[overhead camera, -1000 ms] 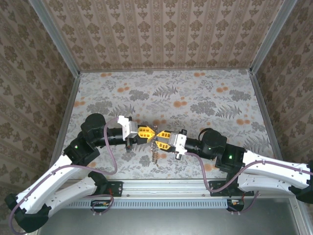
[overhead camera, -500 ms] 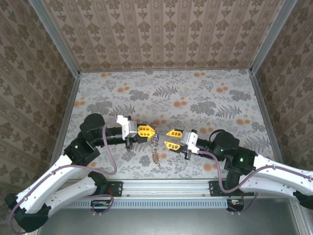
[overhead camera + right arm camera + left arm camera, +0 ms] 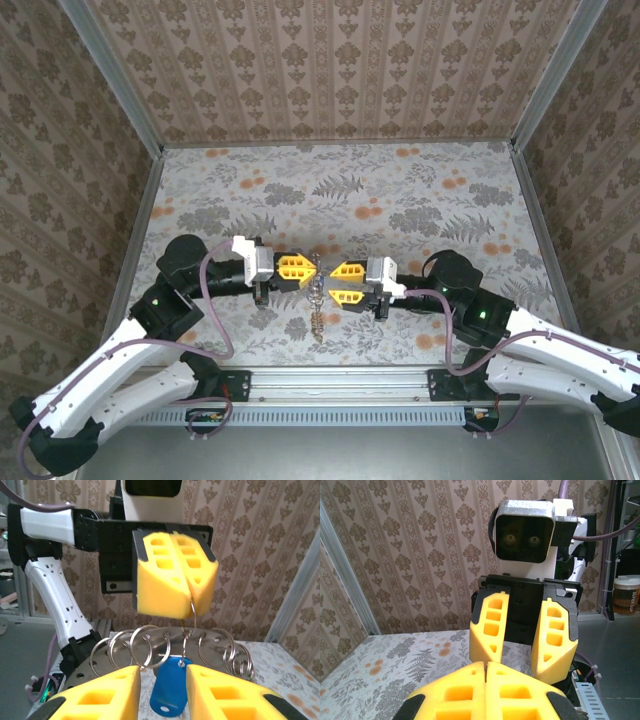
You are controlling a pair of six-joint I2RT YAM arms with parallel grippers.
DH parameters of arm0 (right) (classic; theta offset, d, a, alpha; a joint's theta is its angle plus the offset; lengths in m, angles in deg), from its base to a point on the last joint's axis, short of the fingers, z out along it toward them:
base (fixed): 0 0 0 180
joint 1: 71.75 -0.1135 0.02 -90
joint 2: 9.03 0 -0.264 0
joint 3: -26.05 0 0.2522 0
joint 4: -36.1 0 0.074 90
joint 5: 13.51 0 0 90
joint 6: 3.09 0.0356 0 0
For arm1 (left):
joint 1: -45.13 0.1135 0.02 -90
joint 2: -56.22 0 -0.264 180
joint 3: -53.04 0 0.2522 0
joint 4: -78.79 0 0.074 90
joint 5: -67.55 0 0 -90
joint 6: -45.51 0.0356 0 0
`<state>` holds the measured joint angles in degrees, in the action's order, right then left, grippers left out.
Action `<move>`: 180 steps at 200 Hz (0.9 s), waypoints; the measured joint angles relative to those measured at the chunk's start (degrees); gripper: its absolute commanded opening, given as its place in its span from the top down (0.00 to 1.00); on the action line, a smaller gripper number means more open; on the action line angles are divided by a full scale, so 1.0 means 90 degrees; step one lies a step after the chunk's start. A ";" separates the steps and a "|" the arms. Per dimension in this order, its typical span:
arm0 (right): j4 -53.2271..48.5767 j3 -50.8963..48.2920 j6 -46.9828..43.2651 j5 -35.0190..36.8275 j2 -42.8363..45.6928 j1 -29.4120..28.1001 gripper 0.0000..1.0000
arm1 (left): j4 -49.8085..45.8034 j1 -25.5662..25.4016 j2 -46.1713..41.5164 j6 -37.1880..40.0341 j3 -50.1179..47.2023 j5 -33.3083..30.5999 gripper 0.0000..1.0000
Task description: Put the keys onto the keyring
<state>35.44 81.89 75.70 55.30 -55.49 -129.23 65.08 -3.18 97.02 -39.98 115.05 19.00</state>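
Your left hand [image 3: 186, 600], cellular yellow plastic, pinched shut on silvery chain of thin wire rings [image 3: 145, 645], glossy blue flat key [image 3: 168, 694] dangling, your right hand [image 3: 337, 283] parted.

Floral-patterned table [image 3: 400, 200], damask-papered walls [image 3: 330, 70] around it, aluminium corner posts [image 3: 110, 75].

Soft, even light falls from above in the top view. It leaves only faint, blurred shadows under the arms on the table [image 3: 400, 200] and pushes the white arm shells [image 3: 560, 355] close to washed-out, while the flowered pattern is crisp to the corners. In both wrist views the yellow fingers [image 3: 95, 695] nearest the lens are soft and out of focus. The keyring [image 3: 150, 647], with small glints on its loops, and the blue key [image 3: 167, 690] are fairly sharp, and the wallpaper [image 3: 420, 555] behind is evenly lit without glare.
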 measured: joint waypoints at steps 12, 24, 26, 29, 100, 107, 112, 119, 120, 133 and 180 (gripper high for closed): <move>0.0017 0.0029 0.0029 -0.0056 -0.0005 0.0000 0.68 | 0.0012 0.0000 0.0000 -0.0002 -0.0019 0.0041 1.00; 0.0049 0.0083 0.0063 -0.0078 -0.0032 0.0000 0.68 | 0.0024 -0.0002 0.0000 -0.0010 -0.0032 0.0083 1.00; 0.0051 0.0092 0.0068 -0.0078 -0.0036 0.0000 0.68 | 0.0027 -0.0005 0.0000 -0.0017 -0.0034 0.0090 1.00; 0.0051 0.0114 0.0083 -0.0083 -0.0049 0.0000 0.69 | 0.0032 -0.0005 0.0002 -0.0024 -0.0036 0.0097 1.00; 0.0197 0.0287 0.0148 -0.0080 -0.0277 0.0012 0.68 | 0.0204 -0.0039 0.0015 -0.0078 -0.0073 0.0333 1.00; 0.0197 0.0289 0.0155 -0.0080 -0.0289 0.0012 0.68 | 0.0233 -0.0049 0.0015 -0.0083 -0.0073 0.0355 1.00; 0.0199 0.0291 0.0160 -0.0080 -0.0301 0.0012 0.68 | 0.0250 -0.0051 0.0022 -0.0090 -0.0073 0.0376 1.00; 0.0199 0.0296 0.0177 -0.0080 -0.0321 0.0012 0.68 | 0.0287 -0.0056 0.0027 -0.0097 -0.0073 0.0403 1.00; 0.0199 0.0296 0.0177 -0.0080 -0.0323 0.0012 0.68 | 0.0289 -0.0056 0.0029 -0.0097 -0.0073 0.0408 1.00; 0.0214 0.0318 0.0209 -0.0080 -0.0367 0.0015 0.68 | 0.0340 -0.0066 0.0049 -0.0102 -0.0073 0.0427 1.00; 0.0240 0.0330 0.0279 -0.0085 -0.0476 0.0024 0.71 | 0.0432 -0.0143 0.0056 -0.0129 -0.0114 0.0503 1.00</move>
<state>37.61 84.87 78.22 54.54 -59.77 -129.01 68.97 -4.47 97.52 -41.14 114.02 23.53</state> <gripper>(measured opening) 0.310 0.045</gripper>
